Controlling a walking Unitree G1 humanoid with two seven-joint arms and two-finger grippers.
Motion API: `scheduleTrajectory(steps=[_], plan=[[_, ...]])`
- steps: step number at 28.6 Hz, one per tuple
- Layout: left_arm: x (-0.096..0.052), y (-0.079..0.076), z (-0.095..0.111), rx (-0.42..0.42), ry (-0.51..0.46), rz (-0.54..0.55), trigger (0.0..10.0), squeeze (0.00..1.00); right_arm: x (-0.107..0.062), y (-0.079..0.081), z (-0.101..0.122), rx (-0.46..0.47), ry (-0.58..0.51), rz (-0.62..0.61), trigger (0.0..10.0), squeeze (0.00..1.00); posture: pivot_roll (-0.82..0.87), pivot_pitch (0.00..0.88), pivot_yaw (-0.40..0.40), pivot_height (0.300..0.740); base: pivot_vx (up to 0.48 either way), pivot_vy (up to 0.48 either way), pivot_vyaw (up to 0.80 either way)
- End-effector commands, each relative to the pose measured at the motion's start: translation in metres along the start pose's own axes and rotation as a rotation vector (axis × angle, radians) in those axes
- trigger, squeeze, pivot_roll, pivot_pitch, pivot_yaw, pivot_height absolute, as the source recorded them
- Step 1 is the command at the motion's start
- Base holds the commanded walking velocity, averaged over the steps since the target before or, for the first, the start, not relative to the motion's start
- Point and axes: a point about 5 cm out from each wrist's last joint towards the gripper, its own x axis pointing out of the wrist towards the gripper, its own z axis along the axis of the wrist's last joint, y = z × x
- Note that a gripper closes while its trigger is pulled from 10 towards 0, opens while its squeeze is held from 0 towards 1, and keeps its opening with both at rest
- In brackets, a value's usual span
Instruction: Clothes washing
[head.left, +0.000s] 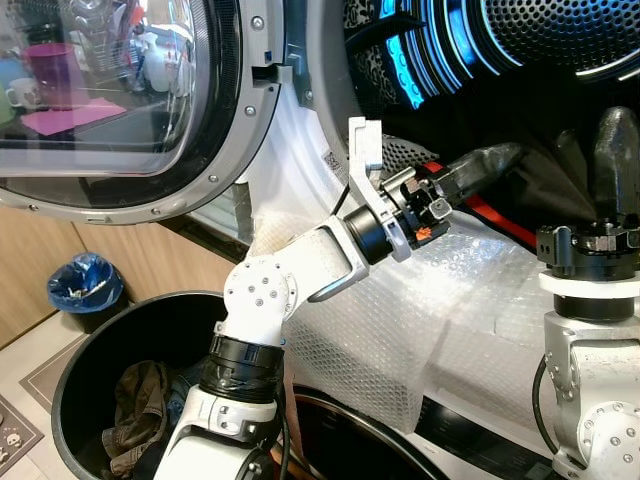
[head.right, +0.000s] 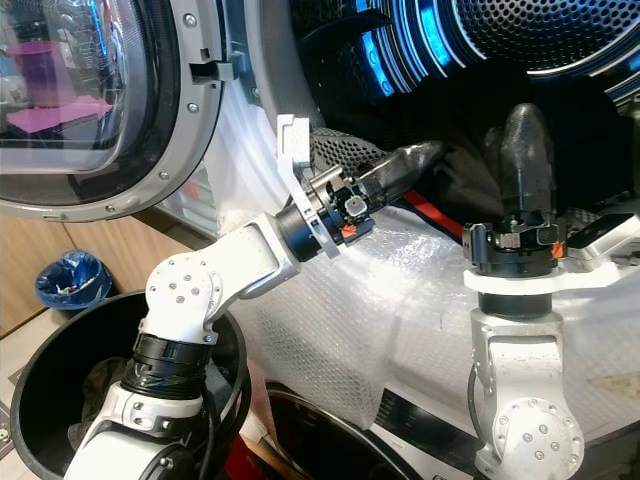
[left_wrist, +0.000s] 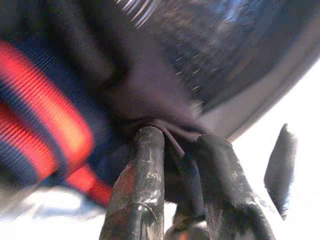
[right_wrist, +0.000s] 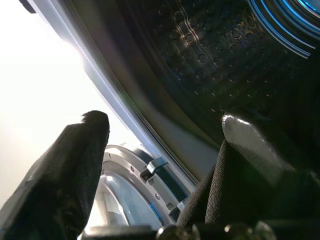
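While the washer door (head.left: 120, 110) is standing open, your left gripper (left_wrist: 180, 145) is pinching a fold of the dark garment (left_wrist: 150, 85) between its fingertips, just inside the drum (head.left: 560, 40). Your right gripper (right_wrist: 160, 150) is idling beside it, fingers spread, holding nothing. You are loading; next, probably release deeper in, then fetch the olive cloth (head.left: 135, 405) from the black basket (head.left: 75, 370).

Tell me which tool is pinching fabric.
The left tool, reaching into the drum and shut on the dark garment; the right tool stands open, holding nothing.
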Motion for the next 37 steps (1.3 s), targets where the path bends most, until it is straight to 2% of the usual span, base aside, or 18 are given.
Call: scheduleTrajectory(steps=[1,8,13,17,18,23,26,28,35,37], plan=[[0.019,-0.009,-0.025,-0.1,0.043,-0.071,0.0,0.0,0.0,0.006,-0.001,-0.012,0.003,0.015,10.0,0.0,-0.05,0.058,-0.014,0.74,0.0,0.0,0.0],[0.024,-0.007,-0.029,-0.104,0.068,-0.074,0.0,0.0,-0.003,0.009,-0.001,-0.018,0.001,0.013,10.0,0.0,-0.06,0.061,-0.007,0.74,0.0,0.0,0.0],[0.026,-0.016,-0.018,-0.089,0.021,-0.122,0.0,0.0,-0.003,0.009,-0.005,-0.029,0.02,0.005,10.0,0.0,-0.06,0.06,-0.006,0.74,0.0,0.0,0.0],[0.026,-0.033,0.002,-0.034,-0.043,-0.209,0.0,0.0,-0.006,0.005,-0.009,-0.045,0.051,-0.013,10.0,0.0,-0.05,0.058,-0.007,0.74,0.0,0.0,0.0],[0.024,-0.045,0.018,0.014,-0.081,-0.258,0.0,0.0,-0.01,0.0,-0.011,-0.063,0.077,-0.041,10.0,0.0,-0.05,0.057,-0.007,0.74,0.0,0.0,0.0],[0.022,-0.057,0.042,0.074,-0.137,-0.293,0.0,0.0,-0.023,-0.012,-0.016,-0.087,0.128,-0.104,10.0,0.0,-0.05,0.054,-0.009,0.74,0.0,0.0,0.0],[0.02,-0.06,0.052,0.138,-0.156,-0.3,0.0,0.0,-0.039,-0.023,-0.024,-0.139,0.226,-0.163,10.0,0.0,-0.04,0.052,-0.007,0.74,0.0,0.0,0.0],[0.018,-0.058,0.056,0.144,-0.172,-0.276,0.0,0.0,-0.047,-0.028,-0.023,-0.152,0.242,-0.193,10.0,0.0,-0.04,0.049,-0.006,0.74,0.0,0.0,0.0],[0.013,-0.054,0.059,0.16,-0.172,-0.234,0.0,0.0,-0.052,-0.029,-0.014,-0.161,0.191,-0.218,10.0,0.0,-0.04,0.045,-0.002,0.74,0.0,0.0,0.0],[0.007,-0.053,0.056,0.199,-0.164,-0.245,0.0,0.0,-0.047,-0.026,-0.008,-0.167,0.158,-0.196,10.0,0.0,-0.05,0.041,0.002,0.74,0.0,0.0,0.0]])
